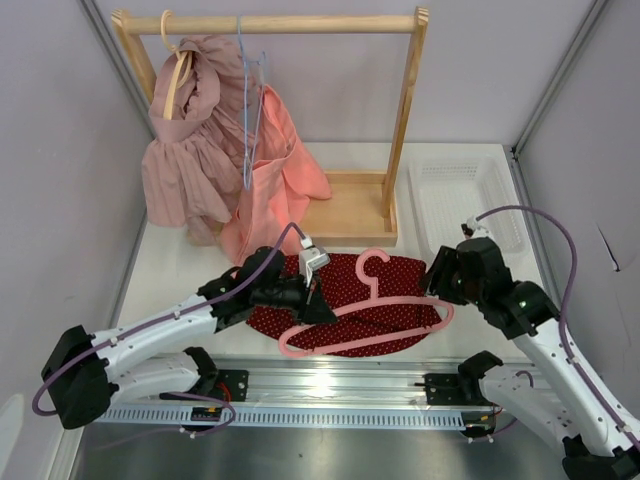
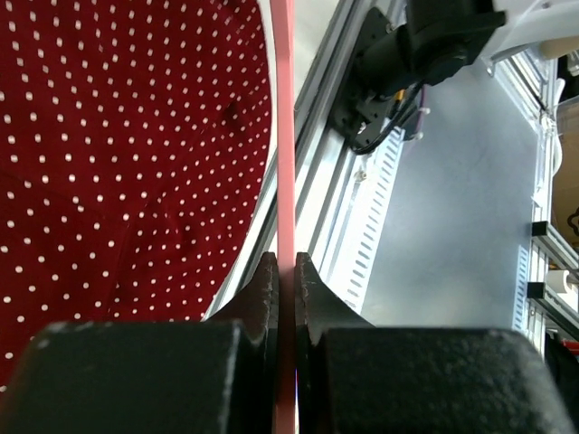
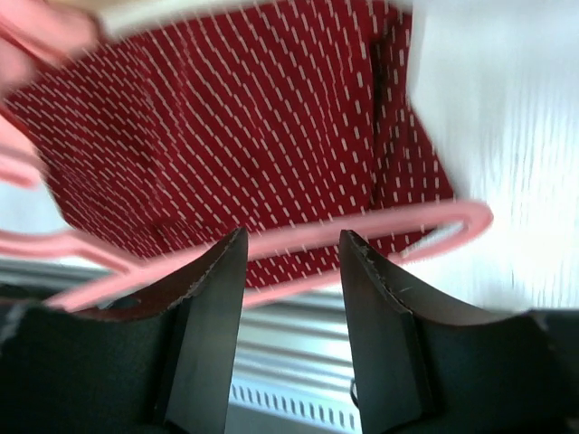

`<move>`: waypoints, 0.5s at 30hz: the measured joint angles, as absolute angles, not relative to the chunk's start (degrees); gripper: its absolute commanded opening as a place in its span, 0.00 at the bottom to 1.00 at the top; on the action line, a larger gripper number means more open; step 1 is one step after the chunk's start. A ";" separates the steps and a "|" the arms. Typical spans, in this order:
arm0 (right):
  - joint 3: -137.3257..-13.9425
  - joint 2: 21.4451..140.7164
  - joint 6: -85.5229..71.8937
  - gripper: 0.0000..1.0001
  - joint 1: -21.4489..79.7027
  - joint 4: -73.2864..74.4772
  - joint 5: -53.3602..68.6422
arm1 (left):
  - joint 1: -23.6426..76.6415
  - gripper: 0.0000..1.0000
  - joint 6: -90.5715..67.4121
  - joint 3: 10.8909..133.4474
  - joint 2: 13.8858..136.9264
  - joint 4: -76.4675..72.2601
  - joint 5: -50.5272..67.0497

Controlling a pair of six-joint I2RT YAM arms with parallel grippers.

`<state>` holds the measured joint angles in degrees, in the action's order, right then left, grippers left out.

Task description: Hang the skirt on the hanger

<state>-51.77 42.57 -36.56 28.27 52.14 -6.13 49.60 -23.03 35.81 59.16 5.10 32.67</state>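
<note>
The dark red polka-dot skirt (image 1: 352,302) lies flat on the table near the front edge. The pink hanger (image 1: 372,325) lies over it, hook toward the rack. My left gripper (image 1: 318,303) is shut on the hanger's left arm; in the left wrist view the pink bar (image 2: 284,136) runs between the closed fingers (image 2: 264,289), with the skirt (image 2: 127,154) to the left. My right gripper (image 1: 438,283) is open beside the hanger's right end; in the right wrist view the hanger (image 3: 380,231) passes in front of the open jaws above the skirt (image 3: 235,117).
A wooden rack (image 1: 270,24) at the back holds a mauve ruffled garment (image 1: 185,140) on a wooden hanger and a salmon garment (image 1: 275,175) on a blue wire hanger (image 1: 247,100). A white basket (image 1: 462,200) stands at the right. A metal rail (image 1: 330,385) runs along the front edge.
</note>
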 measured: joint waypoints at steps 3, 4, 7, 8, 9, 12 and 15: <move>-47.24 41.60 -38.87 0.50 30.76 52.01 -6.35 | 49.60 0.00 -23.53 33.95 60.20 3.33 31.97; -45.32 41.23 -40.25 0.50 32.10 51.59 -6.76 | 49.60 0.00 -23.81 33.39 60.71 2.48 31.90; -41.69 40.82 -42.89 0.49 35.73 51.09 -7.70 | 49.60 0.00 -24.47 32.03 62.41 0.05 31.62; -40.53 40.88 -43.94 0.49 37.08 50.85 -8.12 | 49.60 0.00 -24.64 31.62 62.89 -0.71 31.57; -39.70 40.97 -44.75 0.49 38.20 50.65 -8.47 | 49.60 0.00 -24.77 31.29 63.31 -1.45 31.48; -36.91 41.12 -47.83 0.49 41.74 49.15 -9.91 | 49.60 0.00 -25.10 30.55 64.25 -3.18 31.05; -34.11 41.50 -50.22 0.50 44.25 47.66 -10.81 | 49.60 0.00 -25.12 29.78 64.53 -4.62 30.15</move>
